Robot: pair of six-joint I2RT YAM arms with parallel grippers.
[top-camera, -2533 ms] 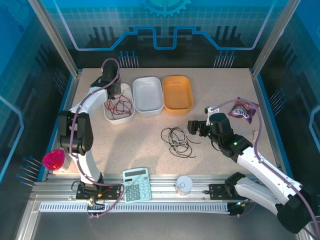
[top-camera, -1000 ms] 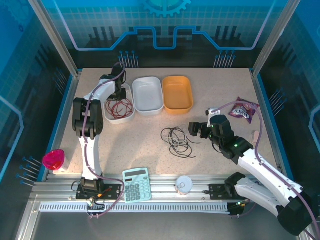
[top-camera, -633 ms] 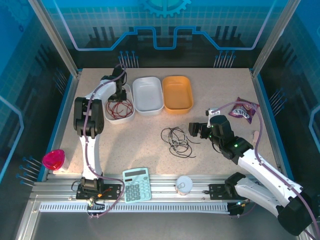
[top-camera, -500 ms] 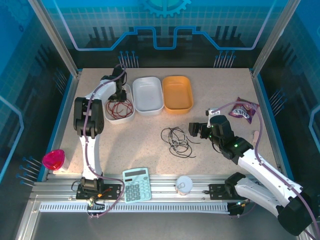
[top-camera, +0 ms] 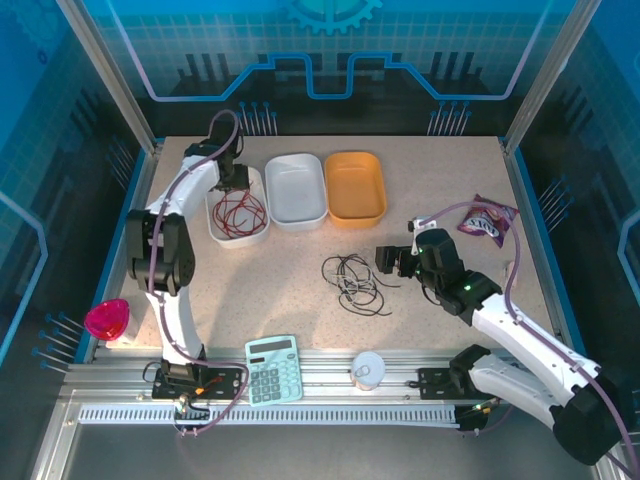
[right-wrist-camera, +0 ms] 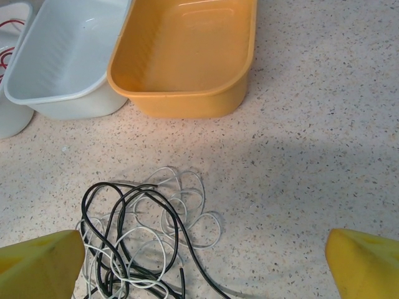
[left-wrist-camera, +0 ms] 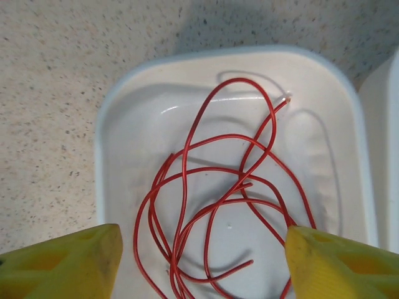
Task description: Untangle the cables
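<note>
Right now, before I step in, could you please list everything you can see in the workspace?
red cable: one, red, loose in the left white bin
tangled cables: one heap, black and white, on the table centre; strand count unclear
white bins: two, side by side at the far left; the middle bin is empty
orange bin: one, empty, right of the white bins
calculator: one, pale blue, near edge
pink object: one, near left edge
white cup: one, on the near rail
snack bag: one, purple, far right
left fingers: yellow, open above the red cable
right fingers: yellow, open beside the heap
</note>
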